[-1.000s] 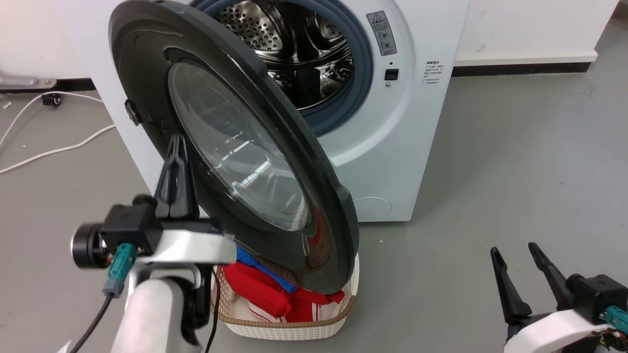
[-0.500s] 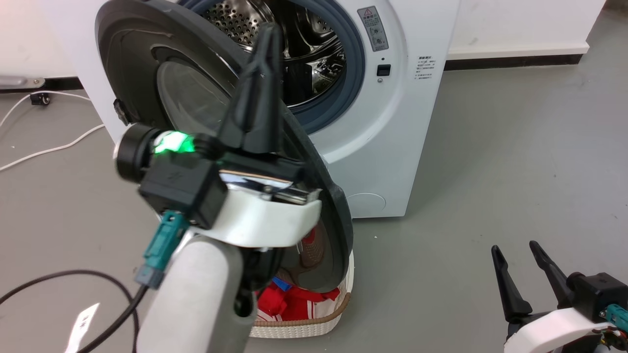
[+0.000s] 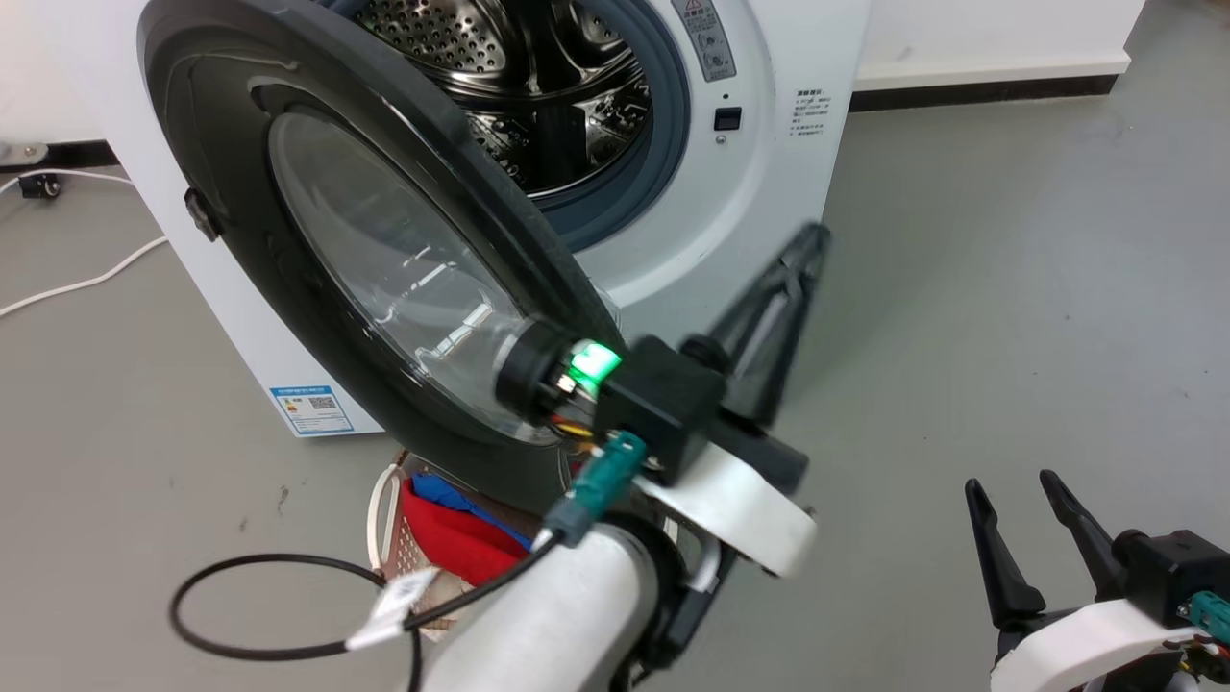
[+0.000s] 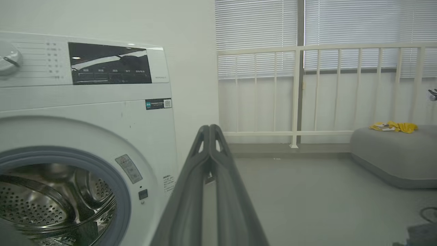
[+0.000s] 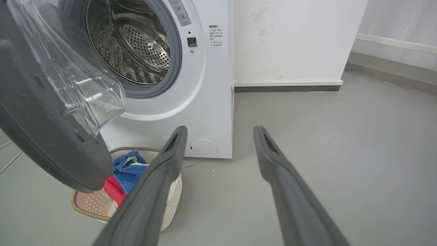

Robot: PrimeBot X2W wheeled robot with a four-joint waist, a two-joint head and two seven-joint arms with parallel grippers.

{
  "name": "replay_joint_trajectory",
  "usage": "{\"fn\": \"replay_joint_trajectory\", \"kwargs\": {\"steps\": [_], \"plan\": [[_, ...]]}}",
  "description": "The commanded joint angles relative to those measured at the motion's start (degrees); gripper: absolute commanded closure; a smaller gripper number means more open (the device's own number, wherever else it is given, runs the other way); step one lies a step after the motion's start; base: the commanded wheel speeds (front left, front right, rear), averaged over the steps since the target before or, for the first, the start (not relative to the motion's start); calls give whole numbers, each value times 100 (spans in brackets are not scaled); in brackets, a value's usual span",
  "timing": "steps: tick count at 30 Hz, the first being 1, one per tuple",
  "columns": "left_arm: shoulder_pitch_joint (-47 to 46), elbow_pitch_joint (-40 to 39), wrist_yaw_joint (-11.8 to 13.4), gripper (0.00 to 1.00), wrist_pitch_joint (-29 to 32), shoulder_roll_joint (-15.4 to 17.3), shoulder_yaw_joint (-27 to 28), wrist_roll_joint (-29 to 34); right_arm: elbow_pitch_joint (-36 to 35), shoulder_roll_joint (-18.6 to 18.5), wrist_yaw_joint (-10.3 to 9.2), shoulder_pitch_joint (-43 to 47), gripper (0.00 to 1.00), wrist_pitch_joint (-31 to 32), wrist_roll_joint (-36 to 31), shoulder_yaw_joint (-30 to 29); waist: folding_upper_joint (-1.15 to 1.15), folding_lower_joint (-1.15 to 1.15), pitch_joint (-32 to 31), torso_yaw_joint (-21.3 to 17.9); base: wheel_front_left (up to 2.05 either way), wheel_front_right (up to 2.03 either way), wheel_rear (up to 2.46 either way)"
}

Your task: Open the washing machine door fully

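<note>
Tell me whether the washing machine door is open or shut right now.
Open. The washing machine door stands swung outward, leaving the steel drum uncovered behind it. Whether it is at full swing, I cannot tell.

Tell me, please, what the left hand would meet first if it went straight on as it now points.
Likely the white wall beside the washing machine: the shut left hand points just past its right front edge. Depth is unclear; it might clip that edge first.
</note>
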Motion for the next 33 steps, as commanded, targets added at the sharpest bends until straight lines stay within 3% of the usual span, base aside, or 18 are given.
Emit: {"fn": "replay_joint_trajectory", "kwargs": {"steps": [1,8,13,33], "plan": [[73,70,-8,100,47,0,-139,-74,-28,-8,1,-43,0,22,-17,-16,0,0,35,7,0,0,0],[313,555,39,100,334,1,-918,-437,-17,-7,1,-111,0,32,13,-12,0,0,172,24,0,0,0],[516,955,120,100,413,1,-1164,-643,25,-18,0,-150,0,10,53,-17,0,0,288,42,0,0,0],[485,2035,453,100,-183,160,-482,-941,248,-20,0,-319,0,-67,185,-5,0,0,511,97,0,0,0]]}}
